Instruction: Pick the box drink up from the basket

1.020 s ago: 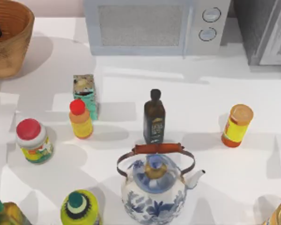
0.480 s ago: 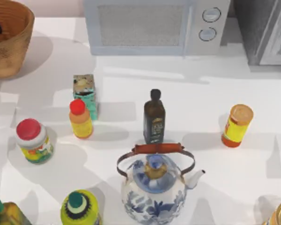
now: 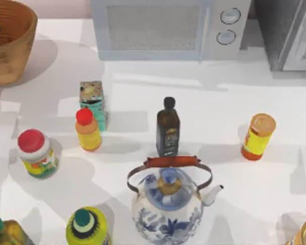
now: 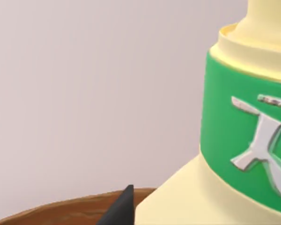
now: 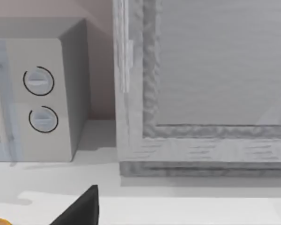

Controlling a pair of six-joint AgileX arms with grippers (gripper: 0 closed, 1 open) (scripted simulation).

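Plastic, by my judgement, makes the box drink (image 4: 234,140) light and fairly stiff, yet its round walls would dent under a hard squeeze — better taken across two opposite sides, at the green band. It stands right in front of the left gripper (image 4: 119,208), pale yellow with a smooth glossy green label, over the brown rim of the basket (image 4: 61,211), whose ribbed wicker looks coarse and rigid. Whether the left gripper is apart or together, I cannot tell — nor the right gripper (image 5: 82,208), which faces the grey cabinet.
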